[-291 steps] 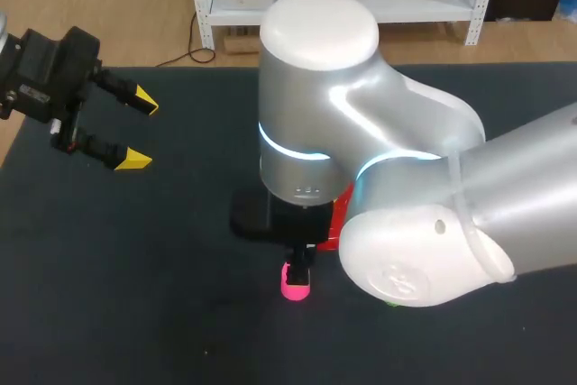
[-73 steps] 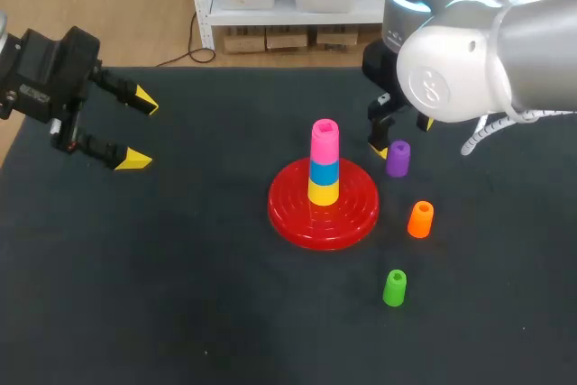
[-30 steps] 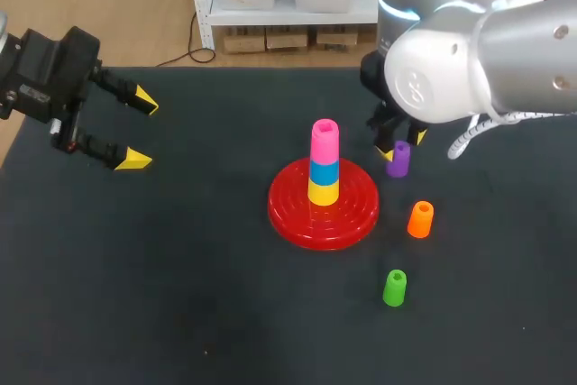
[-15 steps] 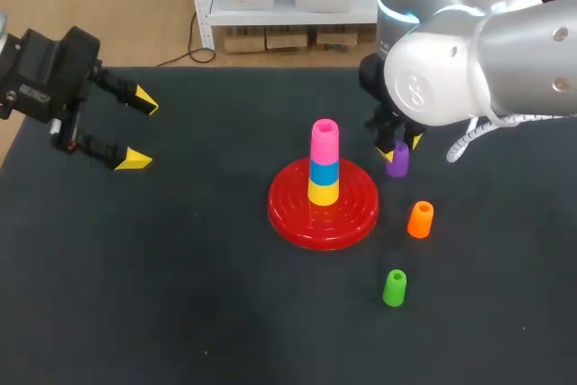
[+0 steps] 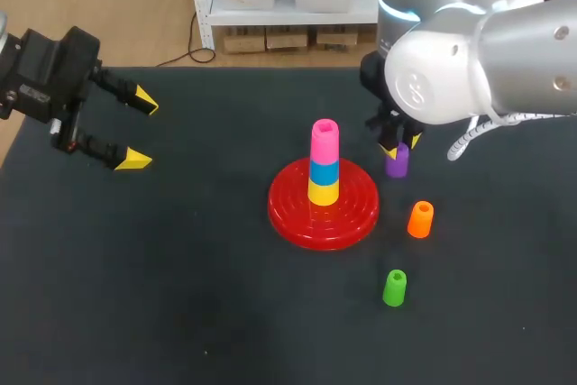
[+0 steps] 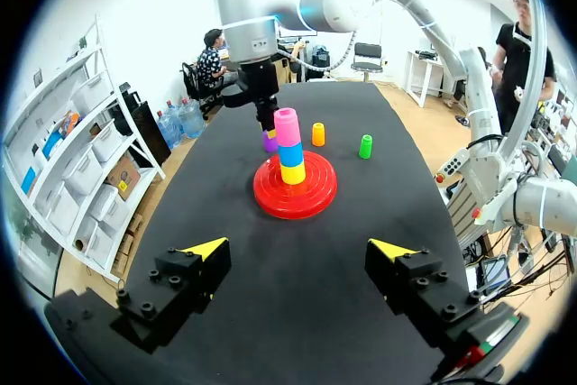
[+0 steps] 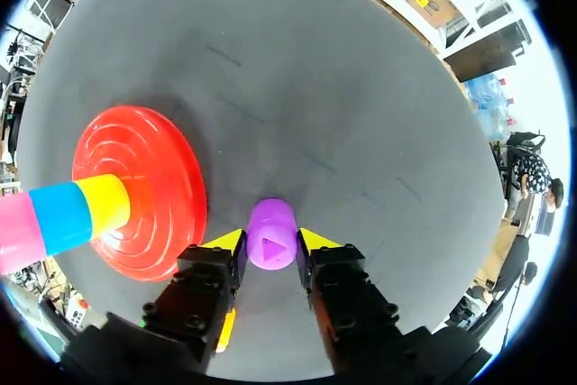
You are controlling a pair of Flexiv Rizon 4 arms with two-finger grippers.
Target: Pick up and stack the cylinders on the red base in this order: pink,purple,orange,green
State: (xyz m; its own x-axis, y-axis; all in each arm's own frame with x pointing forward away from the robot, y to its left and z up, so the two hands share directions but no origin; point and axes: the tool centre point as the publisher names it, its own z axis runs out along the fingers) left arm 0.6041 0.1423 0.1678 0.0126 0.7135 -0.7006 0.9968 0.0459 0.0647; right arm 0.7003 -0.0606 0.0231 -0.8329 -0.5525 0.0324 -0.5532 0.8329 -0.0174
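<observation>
**Purple cylinder in the pincer, just off the red base**

The purple cylinder (image 7: 270,233) stands upright on the table just beside the red base (image 7: 135,169). On the base, pink (image 5: 325,140) sits on top of blue (image 5: 324,171) and yellow (image 5: 324,192). The orange cylinder (image 5: 420,219) and the green cylinder (image 5: 394,288) wait farther out from the base.

What worries me is the tower. It is tall and narrow, so a sideways brush from the arm on the way over could topple it. A grip that is off-centre could also tilt the purple piece so that it catches on pink's rim.

The right gripper (image 7: 270,241) comes straight down over the purple cylinder. Its yellow tips are only as far apart as the cylinder is wide, and they look pressed against opposite sides, pinching it.

The left gripper (image 5: 135,128) hangs well away from the base, its tips spread wide and holding nothing.
</observation>
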